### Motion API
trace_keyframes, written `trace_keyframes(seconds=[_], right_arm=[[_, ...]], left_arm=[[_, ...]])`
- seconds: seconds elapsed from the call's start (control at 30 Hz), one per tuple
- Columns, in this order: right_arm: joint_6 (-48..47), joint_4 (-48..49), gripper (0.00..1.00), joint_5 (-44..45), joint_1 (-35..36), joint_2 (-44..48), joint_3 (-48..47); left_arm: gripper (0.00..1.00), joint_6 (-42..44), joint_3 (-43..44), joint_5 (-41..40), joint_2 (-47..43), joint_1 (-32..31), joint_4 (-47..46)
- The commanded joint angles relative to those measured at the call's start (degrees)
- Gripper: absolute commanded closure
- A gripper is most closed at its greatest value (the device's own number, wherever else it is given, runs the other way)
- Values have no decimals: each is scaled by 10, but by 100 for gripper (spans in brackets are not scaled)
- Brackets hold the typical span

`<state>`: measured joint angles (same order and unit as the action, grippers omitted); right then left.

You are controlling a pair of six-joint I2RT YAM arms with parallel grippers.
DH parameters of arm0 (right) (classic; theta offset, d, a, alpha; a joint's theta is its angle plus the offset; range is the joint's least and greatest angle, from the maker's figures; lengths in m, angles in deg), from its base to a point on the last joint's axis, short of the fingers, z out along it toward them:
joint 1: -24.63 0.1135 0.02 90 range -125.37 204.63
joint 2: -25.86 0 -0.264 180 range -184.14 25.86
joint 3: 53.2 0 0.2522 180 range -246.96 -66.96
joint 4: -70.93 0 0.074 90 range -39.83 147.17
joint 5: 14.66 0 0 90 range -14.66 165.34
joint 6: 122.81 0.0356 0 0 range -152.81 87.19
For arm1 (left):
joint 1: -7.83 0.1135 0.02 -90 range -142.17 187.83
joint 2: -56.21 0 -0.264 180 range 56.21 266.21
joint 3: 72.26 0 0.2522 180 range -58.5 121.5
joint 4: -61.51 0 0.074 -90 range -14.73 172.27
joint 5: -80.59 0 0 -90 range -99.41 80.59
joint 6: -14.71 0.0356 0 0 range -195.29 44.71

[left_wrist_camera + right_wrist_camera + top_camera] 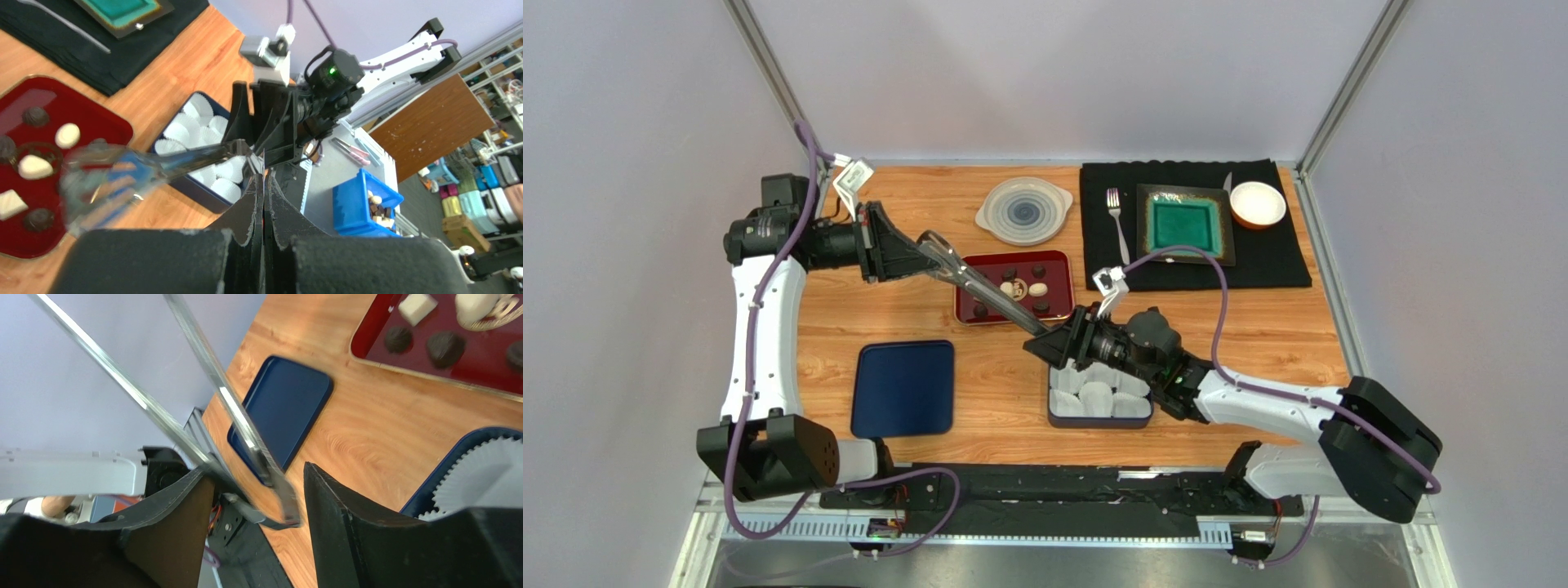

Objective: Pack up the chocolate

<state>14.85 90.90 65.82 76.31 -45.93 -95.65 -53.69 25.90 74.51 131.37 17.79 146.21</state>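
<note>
Plainly, right fingers (pixel 344 539) are closing around the clear tongs' (pixel 995 298) hinge end, left fingers (pixel 245 214) pressed together near the chocolate (pixel 1010 272).

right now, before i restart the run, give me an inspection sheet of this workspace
surface: wooden table, no spill seen
job's things: chocolate lies in the red tray; blue box holds white paper cups, and those that show look empty; blue lid lies apart from it
clutter: clear round lid; black cloth with fork, teal plate, white bowl
grippers: left gripper shut; right gripper fingers stand apart around the hinge end of the tongs, grip unclear
cables: purple cables run along both arms; the right one loops over the black cloth
surroundings: grey walls, metal frame, blue bin off the table
</note>
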Motion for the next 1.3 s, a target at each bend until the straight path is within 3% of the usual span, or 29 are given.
trace_keyframes(seconds=[0.0,0.17,0.3,0.43,0.57,0.7,0.8,0.97,1.27], right_arm=[[-34,-15,44,81,1,40,-38],[-35,-29,47,90,-4,49,-42],[-24,-13,56,81,-11,53,-30],[-22,-17,61,72,-19,63,-26],[-24,-18,66,54,-29,86,-19],[-29,-22,68,15,-44,110,-15],[-29,-20,68,-46,-59,120,-19],[-22,-17,69,-115,-71,124,-29],[-2,-24,74,-144,-87,133,-56]], left_arm=[[100,23,-44,172,-38,5,12],[100,17,-89,172,-62,5,3],[100,11,-117,172,-79,5,-8],[98,-37,-159,171,-101,5,-66],[88,-133,-225,172,-139,5,-221],[86,-301,-324,171,-171,5,-411],[86,-363,-364,172,-186,5,-504],[86,-364,-377,172,-190,5,-525],[88,-365,-409,172,-209,5,-532]])
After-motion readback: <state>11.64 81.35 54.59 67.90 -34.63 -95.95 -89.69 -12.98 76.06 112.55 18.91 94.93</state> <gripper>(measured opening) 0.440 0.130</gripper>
